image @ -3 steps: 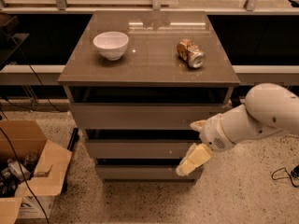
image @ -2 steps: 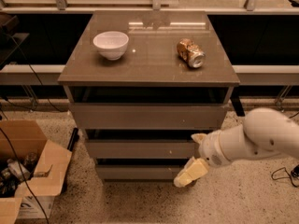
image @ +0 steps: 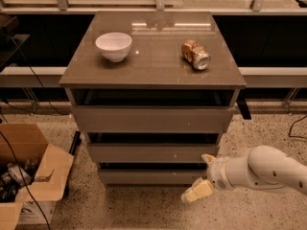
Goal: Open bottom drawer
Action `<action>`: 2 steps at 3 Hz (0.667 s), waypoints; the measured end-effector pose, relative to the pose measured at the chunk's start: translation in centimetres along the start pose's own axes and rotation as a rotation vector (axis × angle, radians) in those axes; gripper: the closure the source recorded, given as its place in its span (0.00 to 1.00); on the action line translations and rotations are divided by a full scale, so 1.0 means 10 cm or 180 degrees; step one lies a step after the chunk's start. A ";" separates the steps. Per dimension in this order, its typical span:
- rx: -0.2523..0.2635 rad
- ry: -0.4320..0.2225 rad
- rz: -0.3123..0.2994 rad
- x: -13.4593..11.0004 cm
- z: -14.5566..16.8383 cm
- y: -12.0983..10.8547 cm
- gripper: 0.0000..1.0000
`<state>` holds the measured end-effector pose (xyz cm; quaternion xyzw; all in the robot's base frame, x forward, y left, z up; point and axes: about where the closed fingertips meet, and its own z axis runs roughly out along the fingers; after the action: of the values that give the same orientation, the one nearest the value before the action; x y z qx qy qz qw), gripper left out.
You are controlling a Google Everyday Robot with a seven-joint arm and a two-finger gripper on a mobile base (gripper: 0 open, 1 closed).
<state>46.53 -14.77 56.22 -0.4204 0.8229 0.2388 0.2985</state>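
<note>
Fingers point(image: 197, 190) of the cream gripper point(image: 194, 176) spread apart, empty, beside the flat-fronted bottom drawer point(image: 144, 177).

Our single arm point(image: 280, 169) comes into view from the right edge, low in the frame, and stretches leftward, sloping slightly downward. Its outer link is a thick, smooth, rounded white shell. It narrows to a shorter white wrist point(image: 224, 173) ringed by a dark seam. At the tip sits our gripper point(image: 201, 175), low in the view and a little right of centre, pointing left. Its two pale, cream-coloured fingers stand spread apart, one above the other, with a wide gap between them. The upper finger point(image: 208, 158) looks short and points up and left. The lower finger point(image: 196, 191) looks longer and angles down and left.
</note>
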 end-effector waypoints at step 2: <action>-0.0359 0.0067 0.0571 0.90 0.57 -0.56 0.00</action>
<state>48.67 -19.06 45.16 -0.3637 0.8456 0.3060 0.2431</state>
